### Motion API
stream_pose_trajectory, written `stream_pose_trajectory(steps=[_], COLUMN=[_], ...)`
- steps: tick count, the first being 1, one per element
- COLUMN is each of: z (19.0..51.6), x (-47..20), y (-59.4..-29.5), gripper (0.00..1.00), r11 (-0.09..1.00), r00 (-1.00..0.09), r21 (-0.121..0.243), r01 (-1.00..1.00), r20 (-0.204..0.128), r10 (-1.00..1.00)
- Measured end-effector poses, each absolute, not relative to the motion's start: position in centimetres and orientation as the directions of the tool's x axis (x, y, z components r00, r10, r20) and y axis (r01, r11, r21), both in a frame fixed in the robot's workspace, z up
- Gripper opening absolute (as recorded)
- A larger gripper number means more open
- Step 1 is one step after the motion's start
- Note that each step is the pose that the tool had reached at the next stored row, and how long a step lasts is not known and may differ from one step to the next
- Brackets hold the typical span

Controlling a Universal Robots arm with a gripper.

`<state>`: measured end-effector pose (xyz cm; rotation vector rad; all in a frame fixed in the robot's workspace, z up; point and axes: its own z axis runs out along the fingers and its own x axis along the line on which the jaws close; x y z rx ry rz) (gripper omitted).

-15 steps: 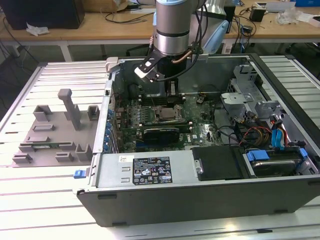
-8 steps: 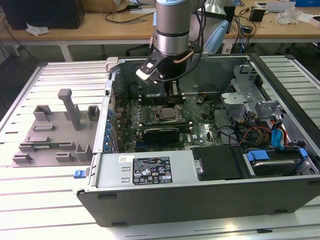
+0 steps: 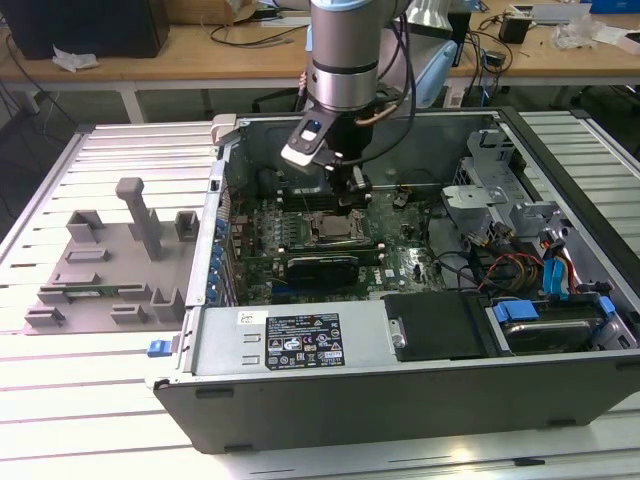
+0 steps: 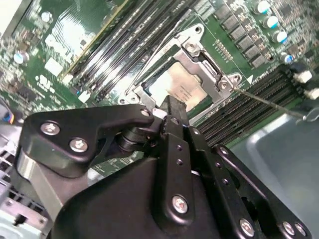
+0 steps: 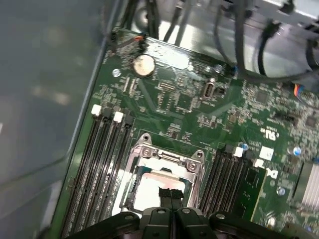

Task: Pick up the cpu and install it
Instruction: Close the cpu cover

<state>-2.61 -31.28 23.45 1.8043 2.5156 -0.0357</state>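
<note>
The cpu, a silvery square plate, lies flat inside the metal-framed socket on the green motherboard; it also shows as a pale square within the socket frame. My gripper hangs right over one edge of it, its two black fingers pressed together with nothing seen between them, the same in the first wrist view. In the exterior view the gripper reaches down into the open computer case just above the socket.
Memory slots flank the socket on both sides. A long black card lies in front of the socket. A drive cage and cables fill the exterior view's right of the case. A grey tray sits at the left.
</note>
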Motion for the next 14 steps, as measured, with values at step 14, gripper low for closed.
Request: stream_pose_trajectory(steps=[14], z=[23.44], x=[-2.62], y=[-31.29], gripper=[0.11], r11=[0.58], r00=[-0.579], r21=[0.005], r01=[0.815], r20=[-0.056], r10=[0.813])
